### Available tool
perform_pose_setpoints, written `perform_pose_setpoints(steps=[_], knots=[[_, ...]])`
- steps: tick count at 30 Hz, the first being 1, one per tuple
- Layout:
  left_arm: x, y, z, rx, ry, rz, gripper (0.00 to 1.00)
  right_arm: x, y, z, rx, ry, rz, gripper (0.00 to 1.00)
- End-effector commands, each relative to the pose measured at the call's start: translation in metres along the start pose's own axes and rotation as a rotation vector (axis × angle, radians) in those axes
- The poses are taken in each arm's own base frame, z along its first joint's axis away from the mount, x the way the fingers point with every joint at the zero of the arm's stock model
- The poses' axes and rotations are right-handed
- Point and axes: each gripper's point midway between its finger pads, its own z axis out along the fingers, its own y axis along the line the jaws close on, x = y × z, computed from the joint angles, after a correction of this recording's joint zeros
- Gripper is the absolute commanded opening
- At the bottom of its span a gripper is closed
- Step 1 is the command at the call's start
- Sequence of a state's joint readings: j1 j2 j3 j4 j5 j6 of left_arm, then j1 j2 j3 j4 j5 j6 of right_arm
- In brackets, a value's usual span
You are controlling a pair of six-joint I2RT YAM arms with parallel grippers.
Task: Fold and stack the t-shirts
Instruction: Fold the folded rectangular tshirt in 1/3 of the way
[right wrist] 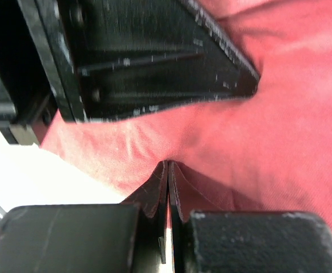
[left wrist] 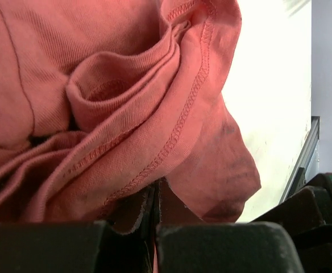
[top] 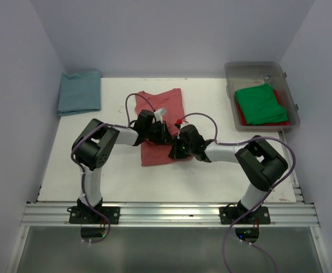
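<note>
The salmon-red t-shirt (top: 163, 102) lies part-folded in the middle of the white table (top: 69, 165). Both grippers meet over its near half. My left gripper (top: 166, 137) (left wrist: 156, 185) is shut, with a bunched hem of this shirt (left wrist: 98, 85) pinched at its tips. From the right, my right gripper (top: 174, 152) (right wrist: 168, 165) is shut on a fold of the same shirt (right wrist: 279, 114); the left gripper's black body fills the top of the right wrist view. A teal-blue t-shirt (top: 79, 91) lies folded at the far left corner. A green t-shirt (top: 261, 103) lies over a red one (top: 241, 118) in the bin.
The clear plastic bin (top: 254, 65) stands at the far right corner of the table. White walls close in the left, back and right sides. An aluminium rail (top: 166, 213) runs along the near edge, where both arm bases are bolted.
</note>
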State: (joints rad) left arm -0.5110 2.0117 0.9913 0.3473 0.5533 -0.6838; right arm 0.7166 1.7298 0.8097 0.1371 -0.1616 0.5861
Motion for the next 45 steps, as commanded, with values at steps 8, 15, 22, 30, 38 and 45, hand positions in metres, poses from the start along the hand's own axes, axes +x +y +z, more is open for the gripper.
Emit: perform_pose_setpoints(steps=[8, 15, 22, 30, 38, 45], knots=[[-0.093, 0.043, 0.004, -0.174, -0.129, 0.090, 0.00, 0.067, -0.053, -0.005, 0.176, 0.181, 0.007, 0.00], [-0.149, 0.077, 0.002, -0.271, -0.174, 0.114, 0.00, 0.071, -0.055, -0.006, 0.178, 0.196, 0.009, 0.00], [-0.218, 0.019, -0.041, -0.128, -0.313, 0.184, 0.00, 0.077, -0.058, -0.006, 0.185, 0.208, 0.009, 0.00], [-0.170, -0.063, -0.102, -0.088, -0.334, 0.295, 0.00, 0.074, -0.057, -0.003, 0.185, 0.208, 0.007, 0.00], [-0.022, 0.005, -0.066, -0.248, 0.014, 0.212, 0.00, 0.064, -0.050, 0.000, 0.167, 0.198, -0.006, 0.00], [0.019, 0.026, -0.057, -0.267, 0.104, 0.238, 0.00, 0.069, -0.053, 0.000, 0.178, 0.214, -0.001, 0.00]])
